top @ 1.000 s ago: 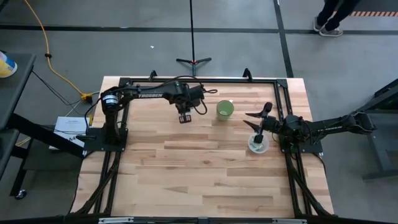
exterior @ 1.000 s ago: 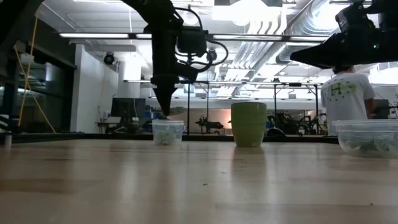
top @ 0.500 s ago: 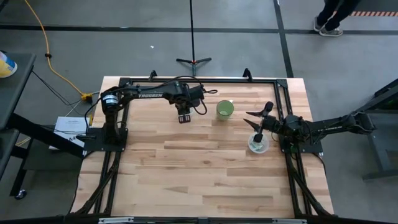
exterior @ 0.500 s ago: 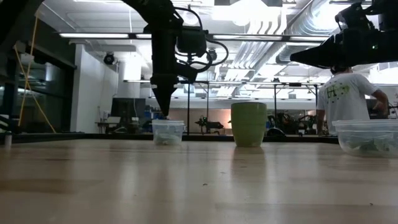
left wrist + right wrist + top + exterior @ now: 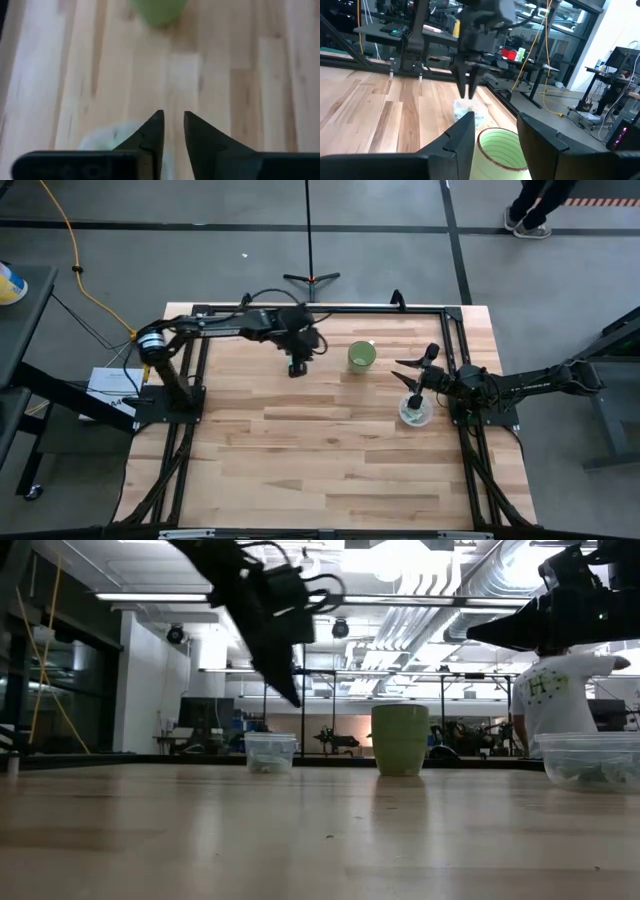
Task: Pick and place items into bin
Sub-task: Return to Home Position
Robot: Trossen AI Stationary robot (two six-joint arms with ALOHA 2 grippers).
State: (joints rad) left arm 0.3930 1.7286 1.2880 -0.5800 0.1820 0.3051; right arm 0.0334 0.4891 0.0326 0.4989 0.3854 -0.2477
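Note:
A small clear tub [image 5: 270, 753] near the table's far edge holds pale green and white packets; it also shows in the left wrist view as the tub [image 5: 107, 137]. My left gripper [image 5: 293, 698] hangs slanted above it, its fingers a narrow gap apart with only wood showing between them [image 5: 173, 117]. A wider clear bowl [image 5: 415, 414] at the right, seen low as the bowl [image 5: 595, 760], also holds pale packets. My right gripper [image 5: 405, 373] is open and hovers above that bowl, pointing at the green cup [image 5: 502, 145].
The green cup [image 5: 361, 356] stands upright between the tub and the bowl, near the far edge. A black frame [image 5: 320, 308] runs round the table's far and side edges. Bare wood [image 5: 320, 450] fills the near half. A person [image 5: 555, 690] stands in the room behind.
My left gripper has risen from just over the small tub and tipped from upright to slanting, its tip swinging toward the green cup. It has shifted slightly toward the cup. The tub, cup and bowl have stayed put.

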